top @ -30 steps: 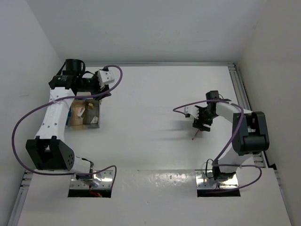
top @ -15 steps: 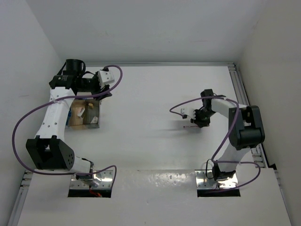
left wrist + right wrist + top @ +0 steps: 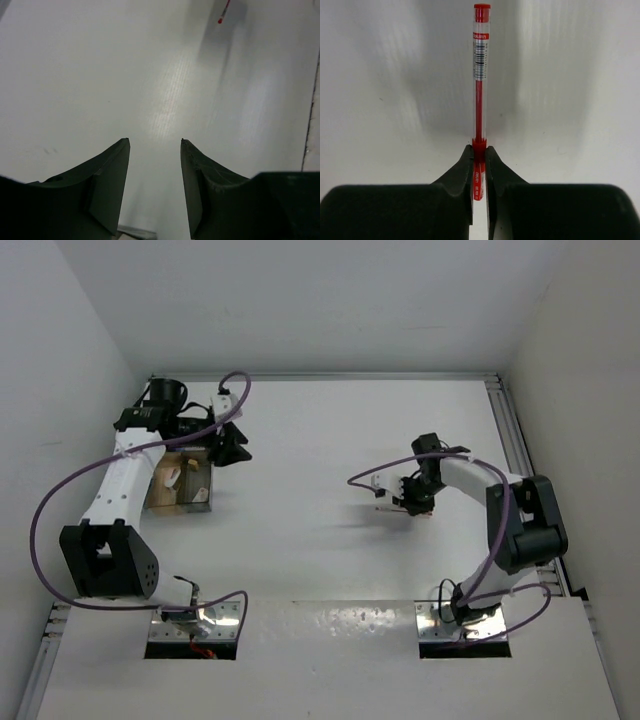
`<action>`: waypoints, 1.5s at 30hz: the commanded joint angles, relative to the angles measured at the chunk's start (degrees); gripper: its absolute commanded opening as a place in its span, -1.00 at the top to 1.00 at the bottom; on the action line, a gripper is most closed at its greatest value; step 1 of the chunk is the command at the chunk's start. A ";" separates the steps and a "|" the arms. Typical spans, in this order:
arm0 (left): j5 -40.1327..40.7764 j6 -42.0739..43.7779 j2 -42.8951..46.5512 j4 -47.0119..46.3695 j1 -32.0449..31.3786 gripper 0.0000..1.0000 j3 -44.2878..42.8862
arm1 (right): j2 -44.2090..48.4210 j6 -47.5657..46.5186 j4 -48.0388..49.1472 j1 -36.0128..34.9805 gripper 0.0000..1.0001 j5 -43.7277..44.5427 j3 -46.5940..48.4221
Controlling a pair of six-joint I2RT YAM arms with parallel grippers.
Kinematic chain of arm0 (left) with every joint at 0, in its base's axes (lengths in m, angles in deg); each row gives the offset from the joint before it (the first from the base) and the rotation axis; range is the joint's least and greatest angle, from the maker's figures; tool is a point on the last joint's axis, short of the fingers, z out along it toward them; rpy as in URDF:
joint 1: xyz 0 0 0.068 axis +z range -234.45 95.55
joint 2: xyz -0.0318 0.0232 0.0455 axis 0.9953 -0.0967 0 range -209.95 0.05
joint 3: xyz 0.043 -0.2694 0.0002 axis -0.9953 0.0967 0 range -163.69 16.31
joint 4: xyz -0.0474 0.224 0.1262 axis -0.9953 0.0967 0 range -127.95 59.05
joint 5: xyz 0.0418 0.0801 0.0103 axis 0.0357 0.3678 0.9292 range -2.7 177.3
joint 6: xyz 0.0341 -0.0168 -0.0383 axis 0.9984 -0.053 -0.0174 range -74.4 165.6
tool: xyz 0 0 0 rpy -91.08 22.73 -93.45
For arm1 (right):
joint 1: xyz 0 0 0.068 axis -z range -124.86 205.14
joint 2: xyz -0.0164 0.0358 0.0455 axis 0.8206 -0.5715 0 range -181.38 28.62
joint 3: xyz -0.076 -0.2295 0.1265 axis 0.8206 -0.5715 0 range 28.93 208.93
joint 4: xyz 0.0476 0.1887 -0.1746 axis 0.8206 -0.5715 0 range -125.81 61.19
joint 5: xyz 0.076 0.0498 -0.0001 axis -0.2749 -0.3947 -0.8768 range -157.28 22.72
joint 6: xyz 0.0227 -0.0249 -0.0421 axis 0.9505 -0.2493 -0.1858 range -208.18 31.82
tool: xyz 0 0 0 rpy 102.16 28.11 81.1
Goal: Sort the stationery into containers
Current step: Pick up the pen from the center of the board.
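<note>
The right hand point(image 3: 479, 150) was pressed together on a red pen point(image 3: 480, 75), pinching it near one end of its clear barrel. The rest of the pen stuck straight out ahead of the fingertips. It had a barcode label on the barrel and a red cap at the far end. In the top view this hand point(image 3: 413, 498) hung over the white desk point(image 3: 320, 430), well to the right of the clear plastic box point(image 3: 211, 488), so the pen was well apart from the box.

The left hand point(image 3: 155, 142) was spread, with bare desk and a bit of the box's edge showing in the gap between its two dark fingers. From above, this hand point(image 3: 231, 447) sat just beside the box's far right corner. The pen's red tip point(image 3: 220, 20) showed small at the top of the left wrist view.

The box lay near the left edge of the desk. Inside it were beige eraser blocks point(image 3: 188, 492) and a small pink-white piece point(image 3: 170, 477); how they lay could not be told.
</note>
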 commanded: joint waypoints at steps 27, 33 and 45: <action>-11.78 -38.75 -11.34 -19.39 -21.03 0.08 13.26 | 11.37 7.29 7.13 -39.98 1.00 14.56 11.42; -11.69 -38.58 -12.75 -18.60 -23.05 0.07 12.38 | 9.70 7.03 7.56 -42.01 1.00 15.44 12.74; -7.04 -40.34 -13.36 -20.80 -25.07 0.07 13.70 | 8.64 7.20 7.39 -43.77 1.00 16.58 14.68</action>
